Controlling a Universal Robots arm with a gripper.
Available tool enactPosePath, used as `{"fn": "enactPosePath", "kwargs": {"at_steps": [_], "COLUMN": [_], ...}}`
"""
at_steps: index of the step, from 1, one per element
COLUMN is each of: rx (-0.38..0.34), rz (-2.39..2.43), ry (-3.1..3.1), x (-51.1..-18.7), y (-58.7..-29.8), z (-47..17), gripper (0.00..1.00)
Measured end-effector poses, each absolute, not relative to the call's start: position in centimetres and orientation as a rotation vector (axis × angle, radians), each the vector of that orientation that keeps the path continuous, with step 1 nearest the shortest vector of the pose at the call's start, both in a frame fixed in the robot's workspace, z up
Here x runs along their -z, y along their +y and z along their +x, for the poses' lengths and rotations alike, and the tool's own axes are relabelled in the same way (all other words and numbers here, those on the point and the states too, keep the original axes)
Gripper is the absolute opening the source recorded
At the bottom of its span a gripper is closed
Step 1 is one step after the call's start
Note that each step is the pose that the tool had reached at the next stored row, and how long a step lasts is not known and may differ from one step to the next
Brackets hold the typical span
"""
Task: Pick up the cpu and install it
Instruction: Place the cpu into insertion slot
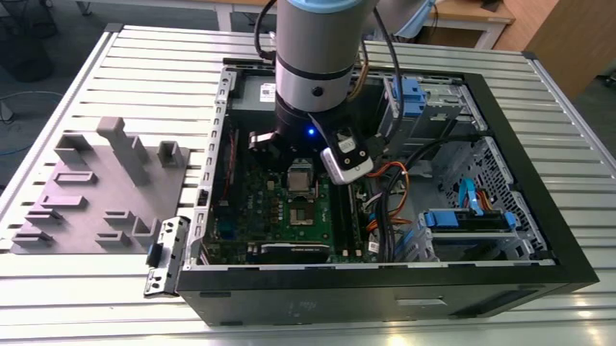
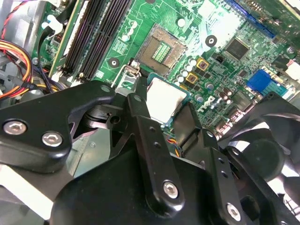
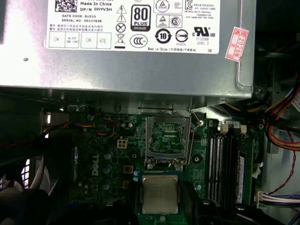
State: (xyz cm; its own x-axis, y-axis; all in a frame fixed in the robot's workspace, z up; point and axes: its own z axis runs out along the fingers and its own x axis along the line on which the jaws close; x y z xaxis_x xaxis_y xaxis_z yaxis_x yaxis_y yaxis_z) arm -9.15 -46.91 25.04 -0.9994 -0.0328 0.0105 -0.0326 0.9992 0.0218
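Fingers (image 2: 140,117): black and very close up in the second wrist view. They are squeezed onto the cpu, one on each side edge, so its top and its underside stay free.
Cpu (image 2: 165,99): a small flat silver square with a thin pale rim. The fingers hold it level in the air, most likely so it can go down flat. In the first wrist view the cpu (image 3: 159,193) hangs just beside the socket, not over it.
Socket (image 2: 162,48): a dark square with a silver frame on the green board. Its middle is bare and facing up, so the chip is not in yet.
Green board (image 3: 108,164): lies flat at the bottom of the case, so a part can be set in from above.
Memory sticks (image 2: 93,37): long dark strips near the socket, apart from the fingers.
Power box (image 3: 126,70): big, grey, with a white label. It sits past the cpu, on the side away from the socket.
Arm (image 1: 313,72): reaches straight down into the open case (image 1: 385,277) in the exterior view.
Grey tray (image 1: 97,194): lies on the slatted table (image 1: 144,58), at the exterior view's left of the case and well apart from the arm. Its blocks look made to keep parts in place.
Task so far: picked up, not yet put in.
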Motion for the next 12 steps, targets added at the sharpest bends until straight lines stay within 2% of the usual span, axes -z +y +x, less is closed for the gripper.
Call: {"fn": "enactPosePath", "kwargs": {"at_steps": [12], "rx": [0.034], "rz": [0.051], "ry": [-3.13], "x": [-23.2], "y": [-48.3], "z": [-8.9], "gripper": [0.47]}}
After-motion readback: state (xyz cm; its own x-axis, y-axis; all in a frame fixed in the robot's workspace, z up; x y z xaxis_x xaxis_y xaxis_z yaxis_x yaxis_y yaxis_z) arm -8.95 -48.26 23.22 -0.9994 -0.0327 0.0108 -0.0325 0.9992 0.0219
